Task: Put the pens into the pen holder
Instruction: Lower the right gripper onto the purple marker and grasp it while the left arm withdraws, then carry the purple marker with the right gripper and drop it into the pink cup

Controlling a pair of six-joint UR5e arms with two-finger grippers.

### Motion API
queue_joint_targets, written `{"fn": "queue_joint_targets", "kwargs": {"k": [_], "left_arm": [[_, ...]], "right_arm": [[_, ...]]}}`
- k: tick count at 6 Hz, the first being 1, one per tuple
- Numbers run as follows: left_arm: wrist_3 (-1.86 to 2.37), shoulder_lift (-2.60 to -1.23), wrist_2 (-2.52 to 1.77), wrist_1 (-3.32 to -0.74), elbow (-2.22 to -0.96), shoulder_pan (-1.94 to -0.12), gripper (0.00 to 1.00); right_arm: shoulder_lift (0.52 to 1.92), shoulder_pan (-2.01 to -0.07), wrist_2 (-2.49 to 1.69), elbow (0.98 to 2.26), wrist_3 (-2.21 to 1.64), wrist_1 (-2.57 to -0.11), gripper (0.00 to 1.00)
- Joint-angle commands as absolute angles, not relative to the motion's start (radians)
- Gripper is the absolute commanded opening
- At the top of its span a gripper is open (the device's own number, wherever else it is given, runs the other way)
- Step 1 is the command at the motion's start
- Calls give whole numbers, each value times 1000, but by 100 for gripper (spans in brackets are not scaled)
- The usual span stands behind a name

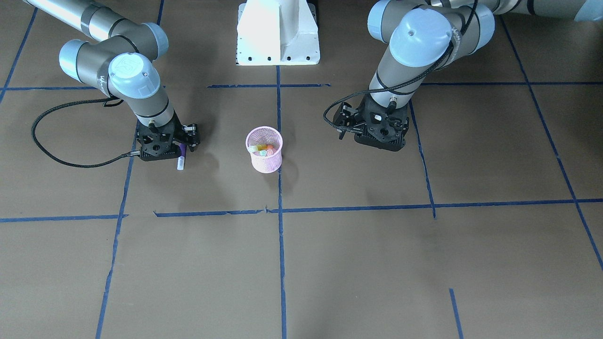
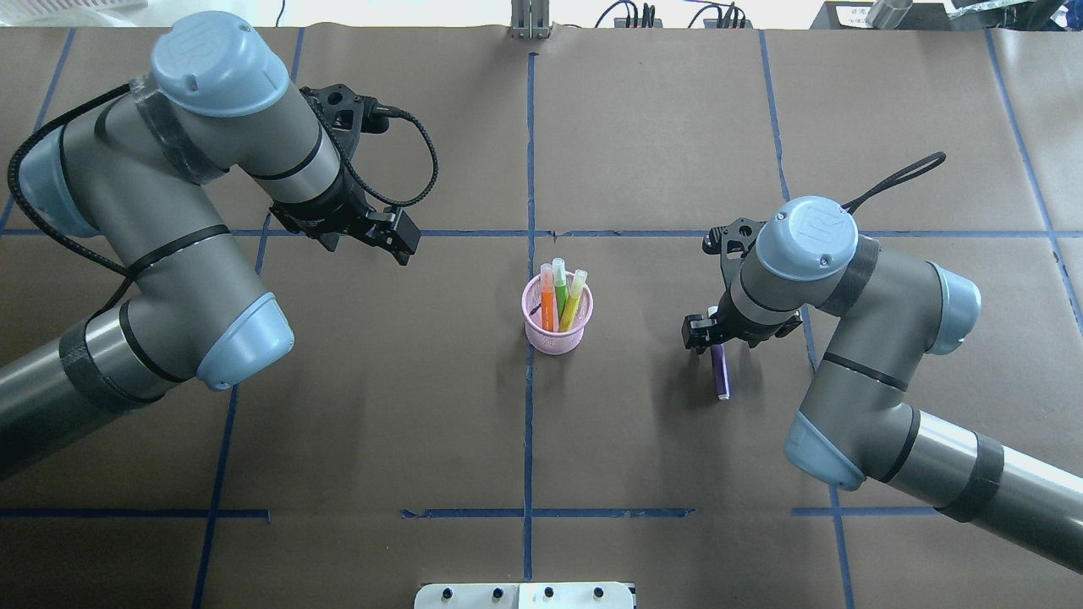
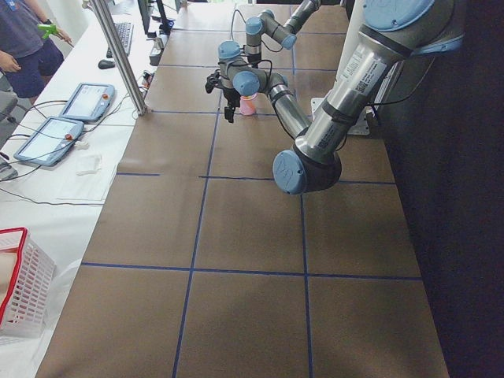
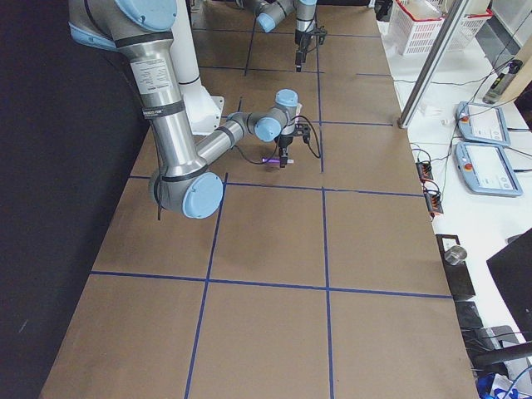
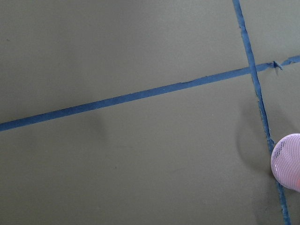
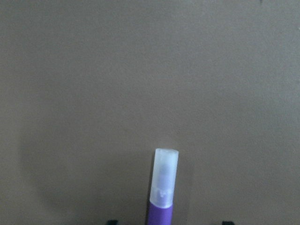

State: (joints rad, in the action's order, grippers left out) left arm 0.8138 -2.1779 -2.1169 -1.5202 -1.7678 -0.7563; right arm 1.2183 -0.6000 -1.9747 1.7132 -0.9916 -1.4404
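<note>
My right gripper hangs low with jaws spread wide, straddling the slim purple pen; it lies flat on the brown table between my fingers, pale translucent cap poking out beyond them; the small pink wire-mesh pen holder stands well apart to my left.

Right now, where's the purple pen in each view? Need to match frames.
Front-facing: purple pen left of centre.
Overhead: pen right of centre.
Exterior left: too small to tell.
Exterior right: pen upper centre.
Left wrist: not in it.
Right wrist: pen bottom centre, cap up.
Landmark: pink pen holder, mid-table in front-facing and overhead.
</note>
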Motion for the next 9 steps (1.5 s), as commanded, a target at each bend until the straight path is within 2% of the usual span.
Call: {"fn": "queue_joint_targets", "kwargs": {"k": [1, 2, 5, 8, 9], "left_arm": [[824, -2177, -2117, -1520, -1776, -756, 100], [824, -2175, -2115, -1520, -1776, -756, 100], [824, -2171, -2111, -1522, -1776, -755, 100], [825, -2169, -2106, -1520, -1773, -747, 100], [821, -2169, -2106, -1522, -1757, -746, 100]], "right_arm": [[1218, -597, -1976, 1710, -988, -1442, 36], [1218, -597, -1976, 1710, -983, -1442, 1], [1197, -623, -1977, 1751, -982, -1440, 0], [1184, -658, -1787, 1992, -1148, -1440, 0], [1123, -632, -1634, 2002, -1295, -1442, 0]]}}
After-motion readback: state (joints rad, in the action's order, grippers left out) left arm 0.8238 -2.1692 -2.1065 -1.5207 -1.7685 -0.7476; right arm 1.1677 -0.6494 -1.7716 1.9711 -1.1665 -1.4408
